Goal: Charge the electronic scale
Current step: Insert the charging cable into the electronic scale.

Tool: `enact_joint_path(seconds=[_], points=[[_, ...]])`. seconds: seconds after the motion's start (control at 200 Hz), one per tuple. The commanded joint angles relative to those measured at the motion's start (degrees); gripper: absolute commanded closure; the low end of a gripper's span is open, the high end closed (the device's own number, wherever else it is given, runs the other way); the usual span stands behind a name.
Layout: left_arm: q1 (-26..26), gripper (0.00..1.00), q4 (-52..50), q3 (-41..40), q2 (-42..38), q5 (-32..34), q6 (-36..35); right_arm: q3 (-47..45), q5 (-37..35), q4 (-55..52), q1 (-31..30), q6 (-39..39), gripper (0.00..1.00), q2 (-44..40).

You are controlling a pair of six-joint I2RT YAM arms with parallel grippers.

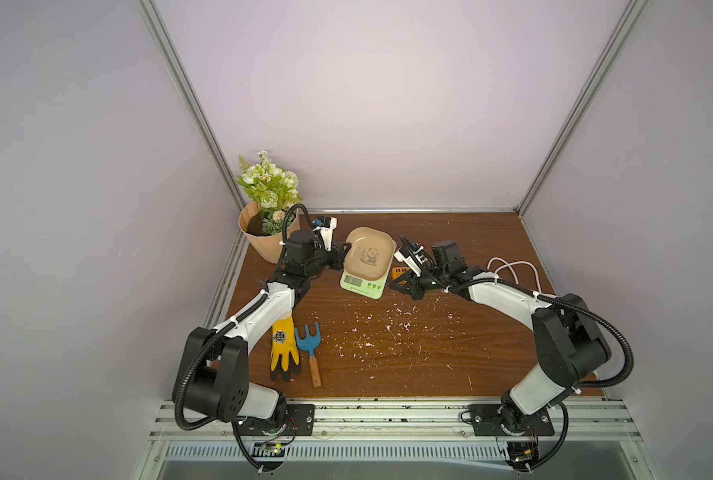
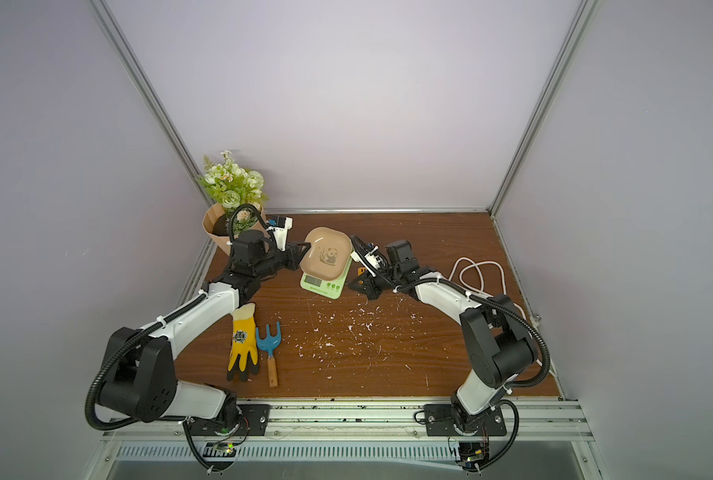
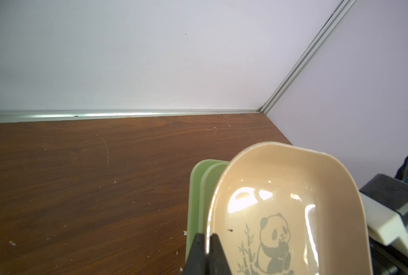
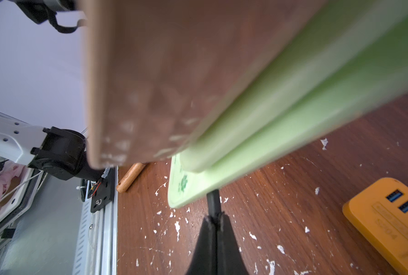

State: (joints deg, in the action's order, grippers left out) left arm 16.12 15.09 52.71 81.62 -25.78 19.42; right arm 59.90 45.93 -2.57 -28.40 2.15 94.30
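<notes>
The electronic scale [image 1: 363, 286] [image 2: 321, 286] stands mid-table, pale green with a grey display. On it sits its beige panda-print tray [image 1: 367, 253] [image 3: 281, 190]. My left gripper [image 1: 348, 246] [image 3: 207, 238] is shut on the tray's left rim, one finger on each side of the edge. My right gripper [image 1: 390, 285] [image 4: 215, 217] is at the scale's right side. It is shut on a black plug [image 4: 213, 200], whose tip meets the edge of the green base [image 4: 293, 119]. The plug's cable is hidden behind the fingers.
An orange power strip [image 1: 400, 274] [image 4: 388, 221] lies just right of the scale, under my right wrist. A white cable [image 1: 517, 270] loops at the right. A flower pot [image 1: 263, 232] stands back left. A yellow glove [image 1: 284, 345] and a blue hand fork [image 1: 309, 345] lie front left.
</notes>
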Motion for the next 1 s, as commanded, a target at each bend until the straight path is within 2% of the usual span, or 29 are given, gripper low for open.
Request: enact_joint_path(seconds=[0.0, 0.24, 0.47, 0.711, 0.996], points=[[1.79, 1.00, 0.98, 2.24, 0.19, -2.29, 1.53, 3.38, 1.36, 3.85, -0.99, -0.46, 1.00, 0.15], [1.73, 1.00, 0.80, 2.05, 0.46, -1.62, 2.33, 3.01, 1.28, 3.71, -1.12, -0.27, 0.99, 0.03], [1.77, 1.00, -0.33, 2.31, 2.24, 0.02, 2.73, 2.00, 0.40, 3.69, -1.02, 0.44, 0.76, -1.65], [1.73, 1.00, -0.77, 2.23, 4.10, 1.10, 3.46, 1.09, -1.67, 2.23, -1.04, 1.98, 0.59, -3.72], [1.81, 1.00, -1.72, 2.73, 6.47, 2.97, 6.14, 0.20, -4.23, 1.78, -0.88, 2.25, 0.56, -6.05]])
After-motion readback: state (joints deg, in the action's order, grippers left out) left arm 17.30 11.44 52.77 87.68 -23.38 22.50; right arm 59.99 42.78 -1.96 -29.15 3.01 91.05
